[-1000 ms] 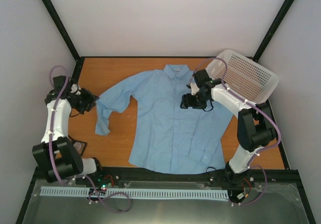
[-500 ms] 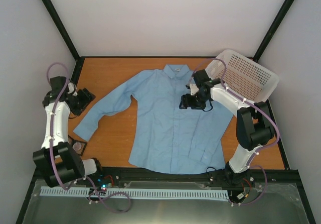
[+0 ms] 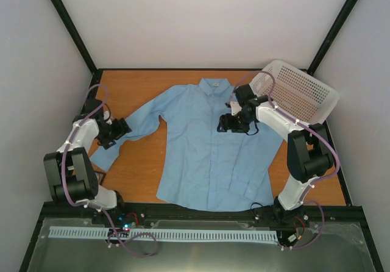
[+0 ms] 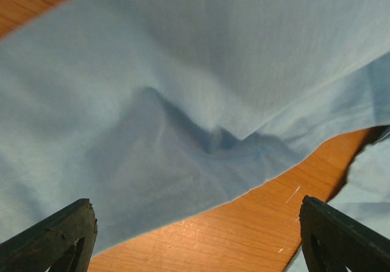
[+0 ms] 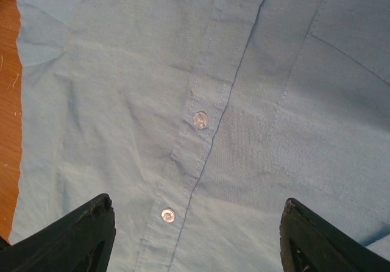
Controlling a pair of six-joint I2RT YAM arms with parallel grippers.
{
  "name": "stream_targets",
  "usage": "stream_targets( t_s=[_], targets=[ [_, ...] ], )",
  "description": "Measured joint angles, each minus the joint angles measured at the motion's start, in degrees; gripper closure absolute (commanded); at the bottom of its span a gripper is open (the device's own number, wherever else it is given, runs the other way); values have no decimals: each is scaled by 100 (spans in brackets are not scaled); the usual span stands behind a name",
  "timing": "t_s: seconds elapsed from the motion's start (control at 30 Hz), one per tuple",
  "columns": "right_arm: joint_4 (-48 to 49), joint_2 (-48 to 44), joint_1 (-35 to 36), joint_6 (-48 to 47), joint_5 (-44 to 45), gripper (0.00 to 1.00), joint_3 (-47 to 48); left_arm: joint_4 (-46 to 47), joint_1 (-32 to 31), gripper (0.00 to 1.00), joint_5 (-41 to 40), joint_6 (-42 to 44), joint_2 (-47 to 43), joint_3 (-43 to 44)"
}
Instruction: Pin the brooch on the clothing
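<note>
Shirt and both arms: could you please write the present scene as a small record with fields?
shirt: light blue, spread flat on the table, collar at the far side
left fingers: open, over the sleeve, holding nothing
right fingers: open, over the button strip, holding nothing
basket: white, far right corner
brooch: not visible in any view

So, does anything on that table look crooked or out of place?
Yes. The white perforated plastic basket in the far right corner sits tilted rather than flat. The light blue button-up shirt lies mostly flat, but its sleeve by the left gripper is bent and puckered.
</note>
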Motion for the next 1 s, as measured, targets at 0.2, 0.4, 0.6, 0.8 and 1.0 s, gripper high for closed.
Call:
stream_targets(
  t_s=[0.2, 0.4, 0.6, 0.8, 1.0],
  targets=[
    [2, 0, -33, 0, -7, 28, 0, -127, -586, 9, -551, 201, 549, 114],
    [9, -2, -66, 0, -7, 28, -4, -352, -678, 12, -1139, 435, 778, 341],
    [22, -2, -81, 0, -9, 27, -4, -595, -988, 14, -1410, 535, 918, 483],
    [39, -4, -96, 0, -11, 27, -44, -656, -1722, 13, -1880, 540, 811, 660],
    [39, -17, -107, -2, -17, 27, -61, -822, -1897, 19, -2529, 522, 1386, 859]
  ],
)
